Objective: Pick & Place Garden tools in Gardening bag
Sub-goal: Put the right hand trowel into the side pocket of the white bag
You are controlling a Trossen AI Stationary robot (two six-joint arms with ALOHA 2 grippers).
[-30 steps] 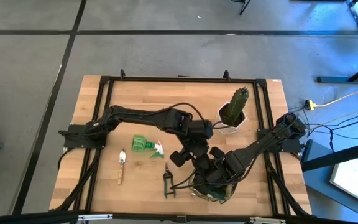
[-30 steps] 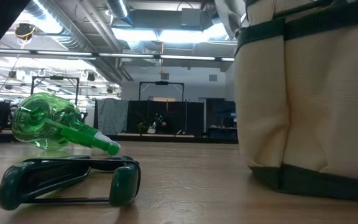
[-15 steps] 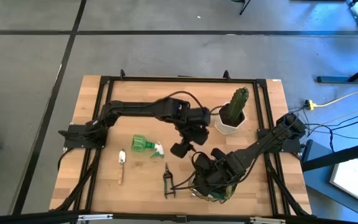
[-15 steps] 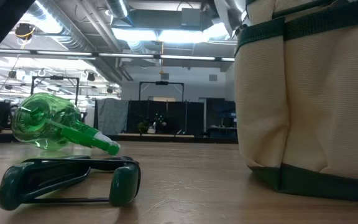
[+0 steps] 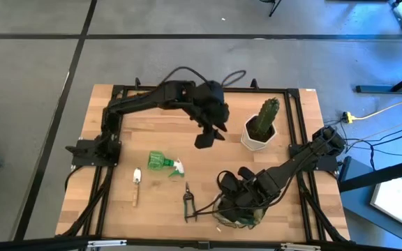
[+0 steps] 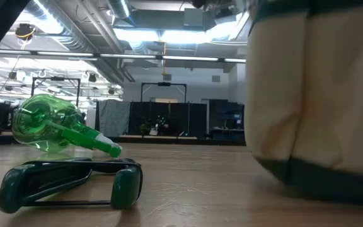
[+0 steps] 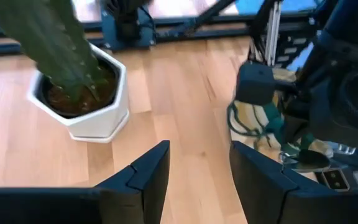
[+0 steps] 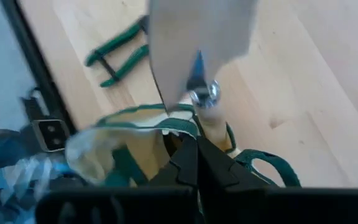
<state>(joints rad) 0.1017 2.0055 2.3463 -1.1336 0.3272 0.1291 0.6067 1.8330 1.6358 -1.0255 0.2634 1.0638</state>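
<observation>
From above, the left tool (image 5: 207, 138) hangs empty, fingers partly apart, beside the cactus pot (image 5: 259, 137). The right tool (image 5: 237, 201) is pinched on the gardening bag (image 5: 239, 216) rim at the table's (image 5: 152, 104) near edge; its wrist view shows a trowel (image 8: 197, 43) inside.

There are no words, numbers or signs to read here. Nothing on the table or in the room behind it shows any letters.

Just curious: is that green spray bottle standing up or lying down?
Lying down: the spray bottle rests on its side on the table, nozzle along the wood.
</observation>
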